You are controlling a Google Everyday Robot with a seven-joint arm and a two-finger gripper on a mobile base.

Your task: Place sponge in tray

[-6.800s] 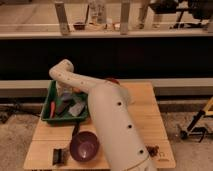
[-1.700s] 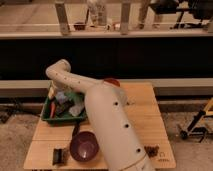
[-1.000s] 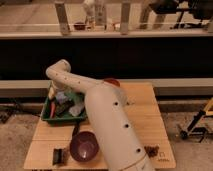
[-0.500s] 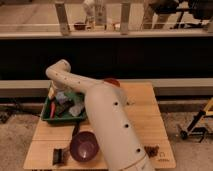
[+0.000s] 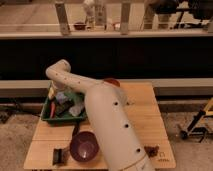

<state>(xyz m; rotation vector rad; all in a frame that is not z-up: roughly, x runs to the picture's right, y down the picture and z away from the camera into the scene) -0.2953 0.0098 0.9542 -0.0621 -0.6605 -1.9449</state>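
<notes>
The green tray (image 5: 46,116) sits at the table's back left and holds several items, among them a bluish one (image 5: 62,97), a pale one (image 5: 76,109) and a red-orange one (image 5: 51,108). I cannot tell which of these is the sponge. My white arm (image 5: 107,120) rises from the front, bends at the elbow (image 5: 59,72) above the tray and reaches down. The gripper (image 5: 54,96) is low over the tray's back left part, among the items.
A round dark purple bowl (image 5: 84,146) stands in front of the tray. A small dark object (image 5: 60,155) lies at the front left, another small object (image 5: 151,149) at the front right. A red thing (image 5: 111,81) sits behind the arm. A dark wall and railing run behind the wooden table (image 5: 145,117).
Since the oldest frame the elbow has shifted slightly left over the tray. Over the last second nothing has visibly moved.
</notes>
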